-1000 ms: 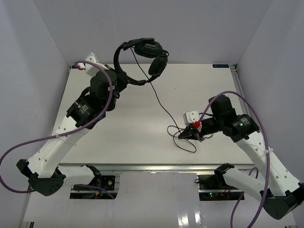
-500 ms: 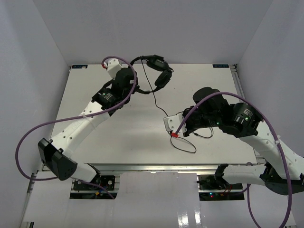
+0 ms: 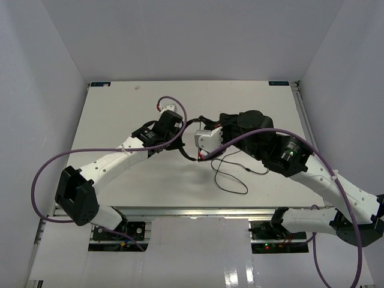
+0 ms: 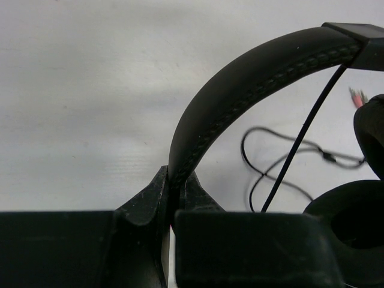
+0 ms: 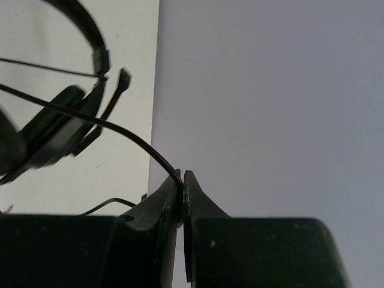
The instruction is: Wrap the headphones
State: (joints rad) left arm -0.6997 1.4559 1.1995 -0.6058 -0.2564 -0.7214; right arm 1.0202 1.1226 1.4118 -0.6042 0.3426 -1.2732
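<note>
The black headphones hang between the two arms over the middle of the table; in the top view only the headband arc (image 3: 182, 133) shows. My left gripper (image 4: 173, 181) is shut on the padded headband (image 4: 240, 78), with an earcup (image 4: 354, 222) at the right; it also shows in the top view (image 3: 176, 139). My right gripper (image 5: 182, 179) is shut on the thin black cord (image 5: 126, 133), which runs up to the headphones (image 5: 57, 123) and boom mic (image 5: 115, 91). In the top view the right gripper (image 3: 204, 153) is close beside the headband. Slack cord (image 3: 233, 175) lies looped on the table. Pinkish plugs (image 4: 358, 96) show.
The white table (image 3: 120, 108) is enclosed by grey walls on three sides. Thick purple robot cables (image 3: 42, 174) arc beside both arms. The two wrists are close together at the table's middle. The table's metal front rail (image 3: 192, 211) runs along the near edge.
The left arm has brought the headphones from the back of the table down to its middle. The right arm has moved up and toward the back with the cord, close to the left wrist.
</note>
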